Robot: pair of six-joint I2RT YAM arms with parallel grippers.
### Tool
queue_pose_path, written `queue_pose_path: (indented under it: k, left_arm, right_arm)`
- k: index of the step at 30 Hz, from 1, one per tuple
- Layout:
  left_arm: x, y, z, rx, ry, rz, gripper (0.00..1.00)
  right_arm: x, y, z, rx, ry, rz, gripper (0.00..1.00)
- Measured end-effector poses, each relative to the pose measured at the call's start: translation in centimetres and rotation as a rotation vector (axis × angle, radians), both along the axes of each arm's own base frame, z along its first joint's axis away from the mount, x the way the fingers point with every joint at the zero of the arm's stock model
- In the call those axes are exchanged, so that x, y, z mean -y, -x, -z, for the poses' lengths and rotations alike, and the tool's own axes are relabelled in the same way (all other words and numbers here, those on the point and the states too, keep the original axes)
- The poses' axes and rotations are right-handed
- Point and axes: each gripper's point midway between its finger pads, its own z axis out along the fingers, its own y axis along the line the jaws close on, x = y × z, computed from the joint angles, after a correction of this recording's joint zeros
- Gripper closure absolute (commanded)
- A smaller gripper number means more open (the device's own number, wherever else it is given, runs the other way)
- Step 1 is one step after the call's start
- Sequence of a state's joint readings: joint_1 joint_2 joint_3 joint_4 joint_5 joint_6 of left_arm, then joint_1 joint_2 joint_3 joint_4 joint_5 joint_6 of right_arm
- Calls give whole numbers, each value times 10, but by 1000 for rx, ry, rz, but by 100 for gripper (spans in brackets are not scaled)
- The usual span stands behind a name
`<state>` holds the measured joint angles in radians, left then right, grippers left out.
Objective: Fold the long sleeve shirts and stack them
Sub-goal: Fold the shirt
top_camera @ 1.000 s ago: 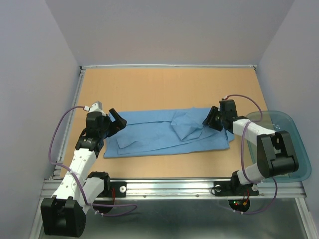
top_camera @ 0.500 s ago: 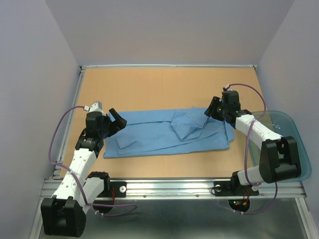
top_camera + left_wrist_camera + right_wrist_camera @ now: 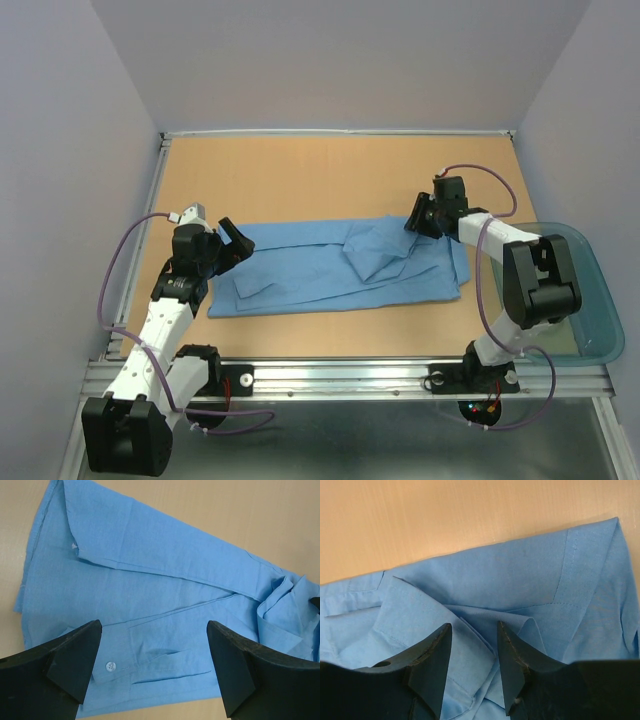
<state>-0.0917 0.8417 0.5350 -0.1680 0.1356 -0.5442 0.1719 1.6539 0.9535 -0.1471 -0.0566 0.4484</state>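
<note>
I see the shirt (image 3: 330, 268) as thin, matt woven cloth, the tabletop (image 3: 300, 180) as smooth pale wood, my fingers (image 3: 67, 657) matt black plastic, the tub (image 3: 603, 318) glossy translucent plastic.

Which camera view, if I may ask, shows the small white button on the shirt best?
The left wrist view: the button shows plainly and close on the shirt. The top external view shows the whole shirt, its button too small to tell; the right wrist view shows only collar-end folds.
</note>
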Motion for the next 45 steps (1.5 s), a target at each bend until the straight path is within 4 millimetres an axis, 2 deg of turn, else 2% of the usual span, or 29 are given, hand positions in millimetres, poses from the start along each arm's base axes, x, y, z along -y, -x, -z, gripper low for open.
queue_pose_path:
  k: [4,8,11,12,13,14,15,19,22,26,28,33,36,40,43,45]
  left_arm:
    - [0,0,0,0,0,1,1]
    - [0,0,1,0,0,1,1]
    - [1,0,1,1,1,2,1]
    - [1,0,0,2,1,4,1]
    - [1,0,0,2,1,4,1]
    - [2,0,0,3,2,7,1]
    - [2,0,0,3,2,7,1]
    - [2,0,0,2,2,8,1]
    - [3,1,0,0,9,11,1]
    - [6,3,0,-11,30,17,1]
    - [8,6,0,-21,39,24,1]
    - [14,10,-7,-34,66,47,1]
    - [19,14,-14,-25,85,69,1]
    - [21,21,-20,-12,101,77,1]
    - [21,26,-26,0,114,70,1]
    - [21,27,-27,1,120,65,1]
  right_arm:
    - [-5,1,1,4,-22,-23,55]
    - [-12,15,11,-26,-50,-67,62]
    - [-15,23,12,-36,-66,-95,73]
    - [-17,25,9,-28,-75,-105,83]
    - [-18,25,6,-22,-81,-111,88]
    - [-20,27,-1,-7,-92,-122,97]
    - [-22,28,-5,1,-100,-131,99]
    - [-37,30,-42,87,-170,-200,99]
    - [-56,38,-70,147,-216,-274,99]
    - [-115,66,-99,192,-275,-460,99]
    - [-157,86,-110,197,-305,-571,99]
    - [-238,133,-119,185,-372,-760,100]
    - [-267,148,-112,157,-388,-811,99]
    - [-304,156,-101,127,-388,-869,99]
    - [-330,157,-104,142,-394,-913,99]
    - [-339,158,-109,156,-398,-929,99]
